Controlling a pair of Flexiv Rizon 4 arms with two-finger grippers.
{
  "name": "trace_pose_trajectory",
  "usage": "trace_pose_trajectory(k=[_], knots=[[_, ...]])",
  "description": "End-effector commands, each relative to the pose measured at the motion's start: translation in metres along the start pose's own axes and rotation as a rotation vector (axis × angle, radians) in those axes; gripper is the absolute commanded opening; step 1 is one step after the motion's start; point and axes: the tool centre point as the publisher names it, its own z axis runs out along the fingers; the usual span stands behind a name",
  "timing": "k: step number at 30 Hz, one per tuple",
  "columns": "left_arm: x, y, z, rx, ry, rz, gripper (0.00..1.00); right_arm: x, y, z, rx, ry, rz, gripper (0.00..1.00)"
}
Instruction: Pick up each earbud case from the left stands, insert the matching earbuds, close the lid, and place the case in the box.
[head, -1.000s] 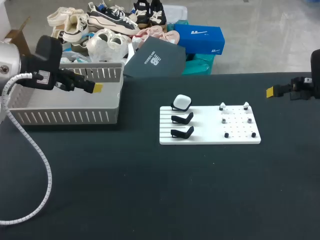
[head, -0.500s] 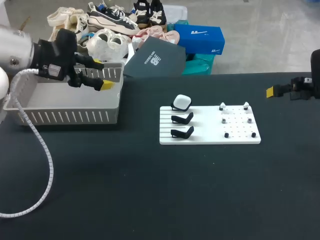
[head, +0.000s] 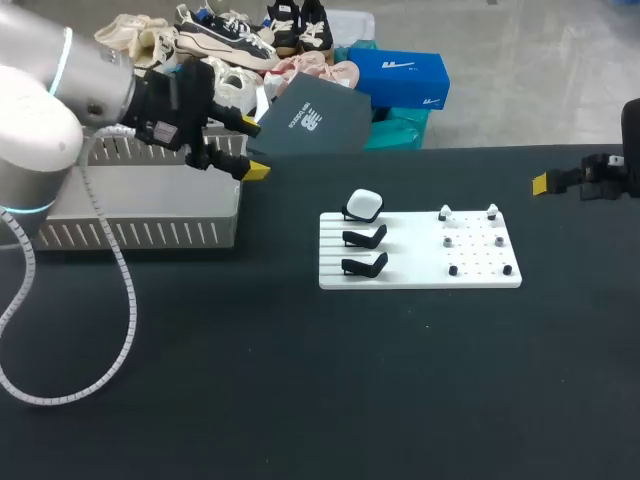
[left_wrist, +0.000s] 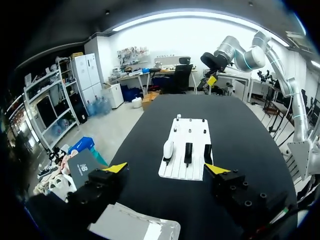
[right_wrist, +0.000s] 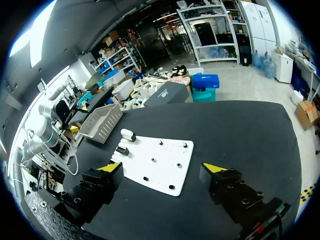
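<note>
One white rounded earbud case (head: 364, 205) sits on the farthest of three black stands on the white slotted board (head: 420, 276). My left gripper (left_wrist: 166, 168) hangs above a corner of the grey slatted plastic box (head: 140, 215) with its fingers spread wide, holding nothing. The right gripper (right_wrist: 161, 167) is equally spread and bare, out by the black tabletop's (head: 300, 380) right edge.

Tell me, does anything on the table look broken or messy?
Nothing looks broken or spilled. The white board lies flat, and the one earbud case sits neatly in place. Two black stands beside it are just empty.
</note>
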Motion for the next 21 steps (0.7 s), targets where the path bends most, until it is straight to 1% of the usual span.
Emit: trace_pose_trajectory(k=[1,9,15,17,21], knots=[[0.005,0.015,0.035,0.174,-0.006,0.001,1.00,0.000,-0.002,0.001,-0.005,0.000,-0.002,1.00],[0.014,0.014,0.061,0.215,-0.001,0.023,1.00,0.000,-0.002,0.001,-0.005,0.000,-0.002,1.00],[0.018,0.009,0.082,0.244,0.000,0.035,1.00,0.000,-0.002,0.001,-0.005,0.000,-0.002,1.00],[0.019,0.006,0.088,0.249,-0.005,0.047,1.00,0.000,-0.002,0.001,-0.005,0.000,-0.002,1.00],[0.020,0.003,0.099,0.256,-0.029,0.035,0.99,0.000,-0.002,0.001,-0.005,0.000,-0.002,1.00]])
